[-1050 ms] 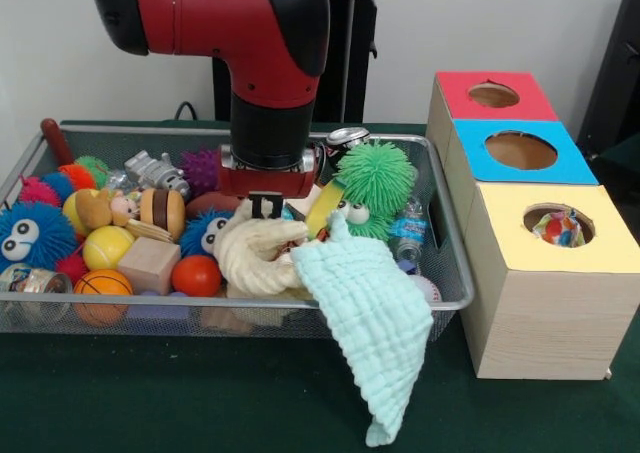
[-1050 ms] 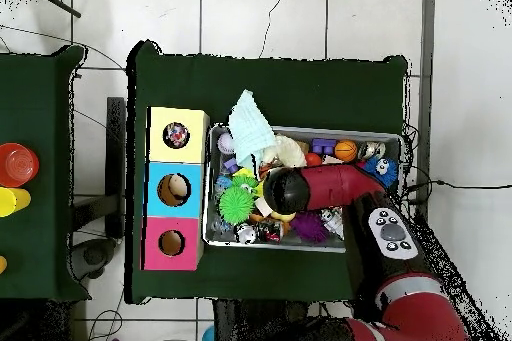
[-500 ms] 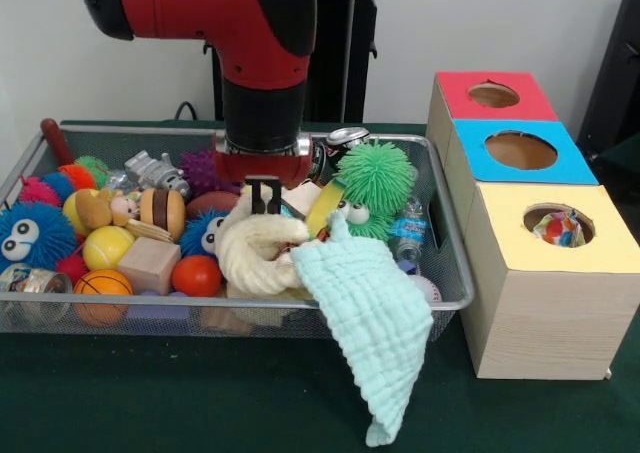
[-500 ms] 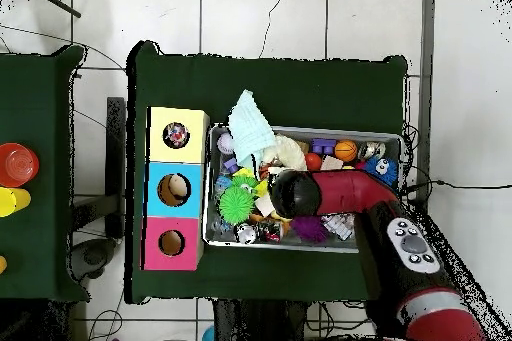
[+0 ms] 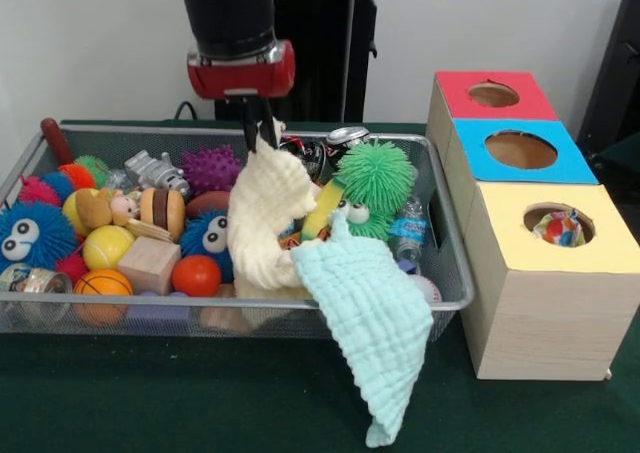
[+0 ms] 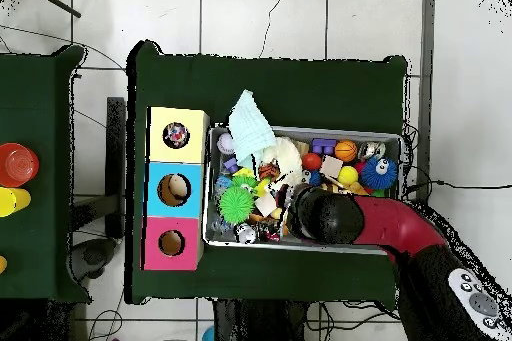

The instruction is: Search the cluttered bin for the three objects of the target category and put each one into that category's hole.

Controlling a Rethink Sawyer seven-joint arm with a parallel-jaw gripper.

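Cream cloth (image 5: 268,228) hangs pinched in the closed gripper (image 5: 262,131), its lower end inside the wire bin (image 5: 455,273); a mint cloth (image 5: 368,323) drapes over the bin's near rim.

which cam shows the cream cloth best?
Front view: the cream cloth hangs in full from the claw, its lower end still in the bin. Overhead, the arm covers most of it; only a pale patch shows.
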